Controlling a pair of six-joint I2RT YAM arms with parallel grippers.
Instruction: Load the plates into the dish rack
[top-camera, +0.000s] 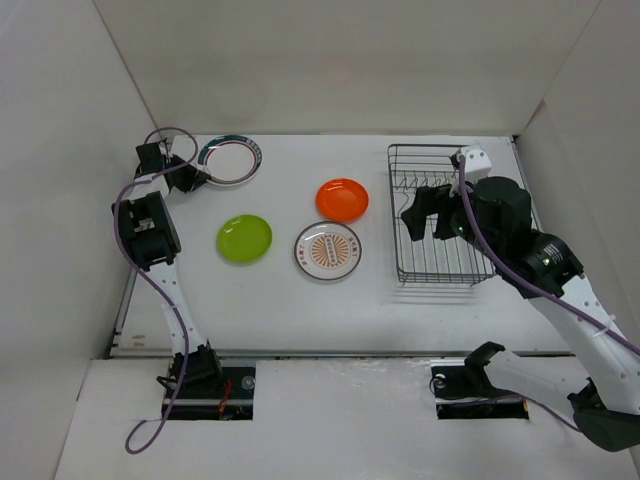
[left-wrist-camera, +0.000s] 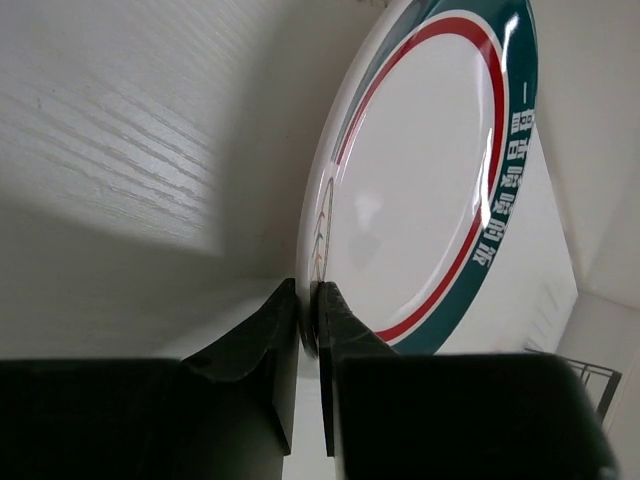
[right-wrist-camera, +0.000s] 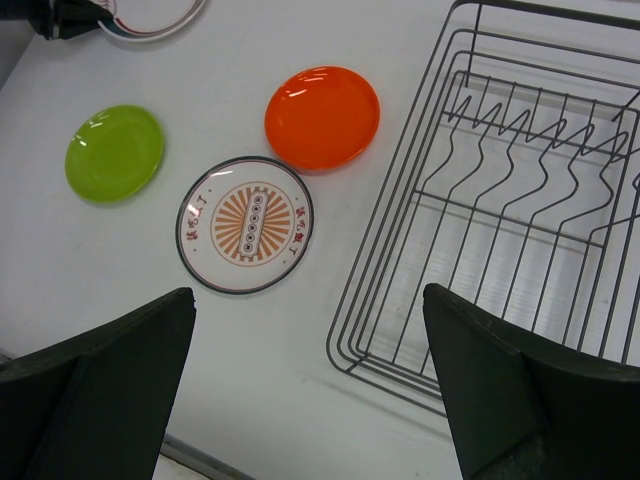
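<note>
Past the arm bases I see the white table (top-camera: 300, 305). On it lie the patterned plate (top-camera: 328, 250), lime-green plate (top-camera: 244, 238) and orange plate (top-camera: 342, 199), all outside the dish rack (top-camera: 440, 268) at right. My right gripper (top-camera: 425, 212) hangs above the rack, spread wide. Far left, my left gripper (left-wrist-camera: 308, 300) pinches the green-rimmed plate (left-wrist-camera: 420, 180) by its edge, near the white walls (top-camera: 330, 60).

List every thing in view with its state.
left gripper: shut on the green-rimmed plate
green-rimmed plate: pinched at its rim
right gripper: open, holding nothing
orange plate: lying flat, not held
lime-green plate: flat, not held
patterned plate: flat, not held
dish rack: no plates in it
</note>
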